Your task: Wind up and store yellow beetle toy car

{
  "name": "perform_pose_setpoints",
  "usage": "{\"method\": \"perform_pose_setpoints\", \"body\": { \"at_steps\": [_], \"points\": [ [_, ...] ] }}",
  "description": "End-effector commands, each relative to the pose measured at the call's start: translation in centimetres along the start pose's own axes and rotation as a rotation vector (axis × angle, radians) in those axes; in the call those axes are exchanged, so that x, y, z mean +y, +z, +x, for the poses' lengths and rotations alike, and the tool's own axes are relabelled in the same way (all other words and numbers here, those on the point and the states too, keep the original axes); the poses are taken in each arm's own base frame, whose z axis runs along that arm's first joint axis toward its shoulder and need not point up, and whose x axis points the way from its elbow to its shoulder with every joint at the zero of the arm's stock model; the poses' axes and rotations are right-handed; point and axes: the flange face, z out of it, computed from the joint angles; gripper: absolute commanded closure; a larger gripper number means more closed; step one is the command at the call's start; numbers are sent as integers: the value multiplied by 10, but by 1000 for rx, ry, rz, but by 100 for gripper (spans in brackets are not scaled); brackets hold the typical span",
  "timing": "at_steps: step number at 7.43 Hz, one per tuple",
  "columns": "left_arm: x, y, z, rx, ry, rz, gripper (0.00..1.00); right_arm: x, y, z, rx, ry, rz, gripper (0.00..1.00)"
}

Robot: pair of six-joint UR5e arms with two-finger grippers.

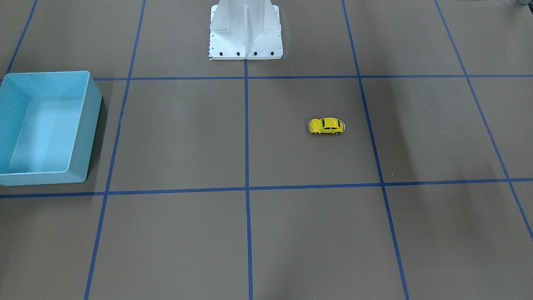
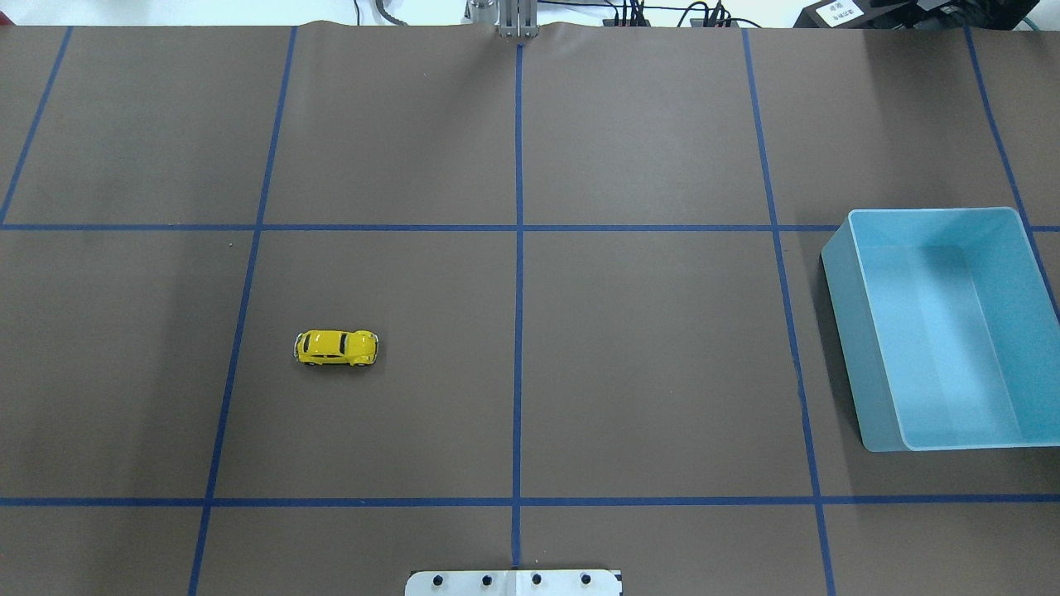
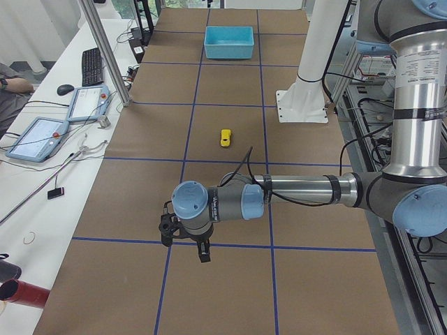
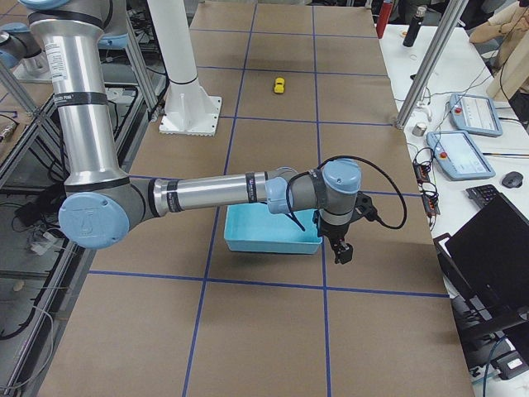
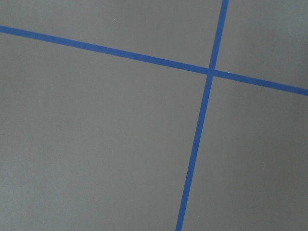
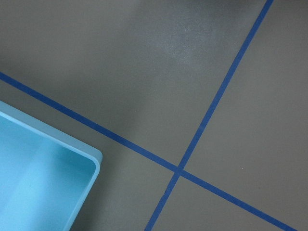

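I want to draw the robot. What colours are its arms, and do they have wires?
The left arm and right arm are shiny silver tubes with grey joints and round light-blue caps. A thin black cable loops by each wrist. The left tool and right tool are small and black.

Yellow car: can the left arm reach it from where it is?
Probably yes. The car sits alone on the table, in the robot's left half, with nothing beside or over it. The left gripper hangs above the table nearer that end, and the way between looks free.
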Motion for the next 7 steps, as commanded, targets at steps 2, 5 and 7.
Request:
{"method": "perform_pose_setpoints", "body": {
  "at_steps": [2, 5, 7],
  "points": [
    [3, -3, 0, -3, -4, 2, 0, 7, 4, 1, -3, 5, -8, 0],
    [4, -5, 1, -4, -2, 6, 0, 20, 7, 0, -7, 13, -15, 0],
    [4, -7, 3, 0, 1, 10, 0, 30, 11, 1, -5, 15, -24, 0]
  ]
}}
